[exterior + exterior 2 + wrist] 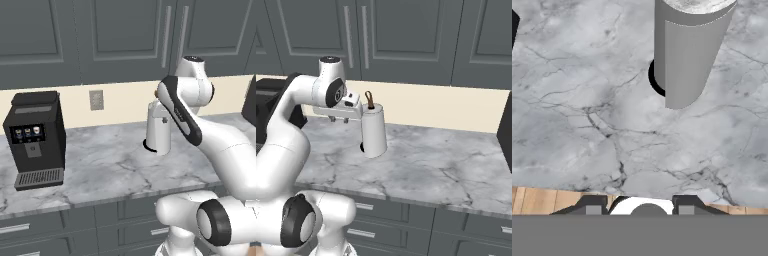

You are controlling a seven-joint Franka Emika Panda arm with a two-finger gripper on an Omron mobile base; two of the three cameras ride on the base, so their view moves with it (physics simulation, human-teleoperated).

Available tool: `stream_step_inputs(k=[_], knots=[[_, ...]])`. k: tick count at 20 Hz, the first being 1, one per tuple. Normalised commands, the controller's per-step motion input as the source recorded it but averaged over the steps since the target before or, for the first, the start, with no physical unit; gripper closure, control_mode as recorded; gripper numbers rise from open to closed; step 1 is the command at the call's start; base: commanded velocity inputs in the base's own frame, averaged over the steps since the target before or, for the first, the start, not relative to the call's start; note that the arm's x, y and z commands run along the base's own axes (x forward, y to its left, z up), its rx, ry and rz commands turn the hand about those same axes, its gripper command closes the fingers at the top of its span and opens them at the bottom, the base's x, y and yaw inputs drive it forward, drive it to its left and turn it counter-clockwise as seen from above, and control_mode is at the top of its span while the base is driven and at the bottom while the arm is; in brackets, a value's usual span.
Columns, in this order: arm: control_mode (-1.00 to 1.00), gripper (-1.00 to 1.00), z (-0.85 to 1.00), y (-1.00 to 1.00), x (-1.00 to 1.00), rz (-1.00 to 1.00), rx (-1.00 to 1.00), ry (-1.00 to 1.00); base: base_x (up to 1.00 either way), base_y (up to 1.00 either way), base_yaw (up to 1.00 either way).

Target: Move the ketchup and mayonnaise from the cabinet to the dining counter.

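The cabinet (125, 35) (406, 40) hangs above the worktop with its panelled doors shut, so the ketchup and the mayonnaise are hidden. The dining counter is out of view. My gripper (338, 120) hovers over the marble worktop, just left of a white paper-towel roll (374, 131), well below the cabinet's silver handles (356, 35). In the hand view my gripper (638, 204) looks down at the marble; its two fingertips (592, 202) stand apart with nothing between them.
The paper-towel roll (159, 132) (689, 55) stands on a black base near the wall. A black coffee machine (35, 137) sits at the left of the drawer-fronted worktop (100, 165). A dark object (504, 130) stands at the right edge.
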Motion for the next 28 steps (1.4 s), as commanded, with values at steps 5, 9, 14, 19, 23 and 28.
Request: stream_step_inputs(k=[5, 9, 14, 19, 23, 28], knots=[[-1.0, -1.0, 0.0, 0.0, -0.21, 0.0, 0.0, -0.11, 0.0, 0.0, 0.0], [-1.0, -1.0, 0.16, -0.09, -0.35, 0.0, 0.07, -0.28, 0.0, 0.0, 0.0], [-1.0, -1.0, 0.45, -0.22, -0.14, 0.0, 0.12, -0.3, 0.0, 0.0, 0.0], [-1.0, -1.0, 0.58, -0.2, -0.01, -0.03, 0.05, -0.29, 0.0, 0.0, 0.0], [-1.0, -1.0, 0.62, -0.07, 0.03, -0.05, 0.0, -0.25, 0.0, 0.0, 0.0], [-1.0, -1.0, 0.56, -0.05, 0.06, -0.06, 0.0, -0.27, 0.0, 0.0, 0.0]])
